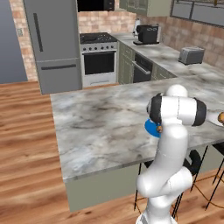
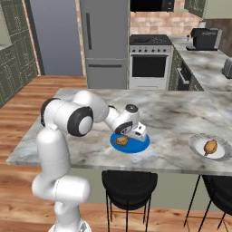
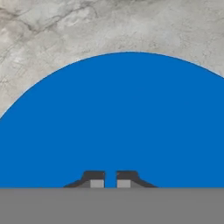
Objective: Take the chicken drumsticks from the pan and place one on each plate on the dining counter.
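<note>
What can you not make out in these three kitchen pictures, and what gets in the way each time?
- Left base view: most of the blue plate is hidden by the white arm; the white plate is cut off by the right edge.
- Hand view: the blue plate's rim runs off both sides; the end effector is shut, and the drumstick cannot be made out.
- Right base view: the drumstick on the blue plate sits partly under the end effector.

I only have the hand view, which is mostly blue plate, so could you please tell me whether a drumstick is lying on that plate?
Observer: Yes, one drumstick lies on the blue plate, left of the gripper.
Operator: Is the gripper holding it?
Observer: No, the closed fingertips hold nothing.
Operator: And the other plate?
Observer: The white plate, further right on the counter, holds the second drumstick.
</note>
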